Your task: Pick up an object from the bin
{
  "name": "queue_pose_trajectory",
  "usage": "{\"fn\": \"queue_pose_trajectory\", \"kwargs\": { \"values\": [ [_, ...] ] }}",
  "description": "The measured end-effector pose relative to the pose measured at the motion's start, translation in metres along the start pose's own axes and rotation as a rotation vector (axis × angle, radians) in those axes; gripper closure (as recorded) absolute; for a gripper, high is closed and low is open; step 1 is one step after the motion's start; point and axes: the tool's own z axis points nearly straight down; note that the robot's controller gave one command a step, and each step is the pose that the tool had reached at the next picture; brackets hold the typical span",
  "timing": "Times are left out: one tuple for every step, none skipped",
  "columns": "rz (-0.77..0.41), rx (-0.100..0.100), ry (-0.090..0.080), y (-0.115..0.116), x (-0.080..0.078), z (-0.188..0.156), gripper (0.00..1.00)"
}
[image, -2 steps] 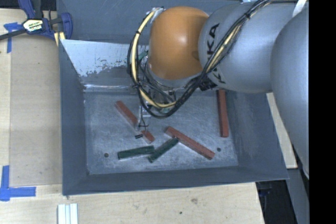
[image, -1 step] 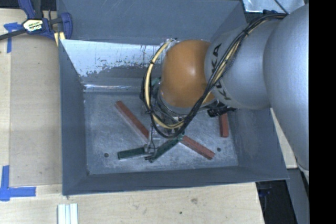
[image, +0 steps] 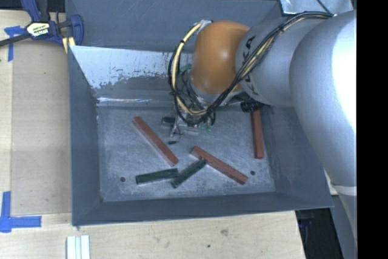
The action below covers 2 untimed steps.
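while low beside the leftmost brown stick (image: pixel 156 140) (slanted), tool (image: pixel 174 128) spread unclear

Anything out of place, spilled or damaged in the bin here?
Nothing stands out. Three reddish-brown sticks and two dark green sticks lie flat and scattered on the bin floor, none visibly broken. The end effector is low beside the left reddish-brown stick.
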Motion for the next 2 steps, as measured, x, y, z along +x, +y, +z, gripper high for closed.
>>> {"fn": "queue_pose_trajectory", "kwargs": {
  "values": [
    [0.0, 0.003, 0.011, 0.01, 0.004, -0.042, 1.0],
    [0.002, 0.0, 0.003, 0.035, 0.004, -0.149, 1.0]
  ]
}}
